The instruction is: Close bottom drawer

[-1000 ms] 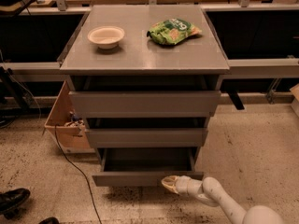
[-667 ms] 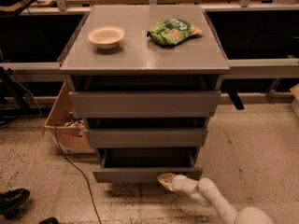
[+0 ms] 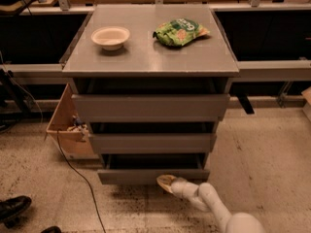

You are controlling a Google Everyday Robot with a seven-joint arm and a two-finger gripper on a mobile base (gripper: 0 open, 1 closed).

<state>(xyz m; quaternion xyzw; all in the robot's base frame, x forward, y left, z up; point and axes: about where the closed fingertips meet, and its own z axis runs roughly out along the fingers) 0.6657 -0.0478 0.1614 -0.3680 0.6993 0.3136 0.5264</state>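
Note:
The bottom drawer (image 3: 153,174) is the lowest of three grey drawers in a grey cabinet. It stands a little way out, with a dark gap above its slim front panel. My gripper (image 3: 165,182) is low at the floor, on a white arm that comes in from the lower right. Its tip touches the lower edge of the bottom drawer's front, right of the middle.
A white bowl (image 3: 111,36) and a green snack bag (image 3: 180,32) lie on the cabinet top (image 3: 150,57). A cardboard box (image 3: 68,125) and a black cable (image 3: 77,174) are on the floor at the left. A black shoe (image 3: 13,208) is at the lower left.
The gripper has moved left and towards the cabinet, and the bottom drawer has gone further in.

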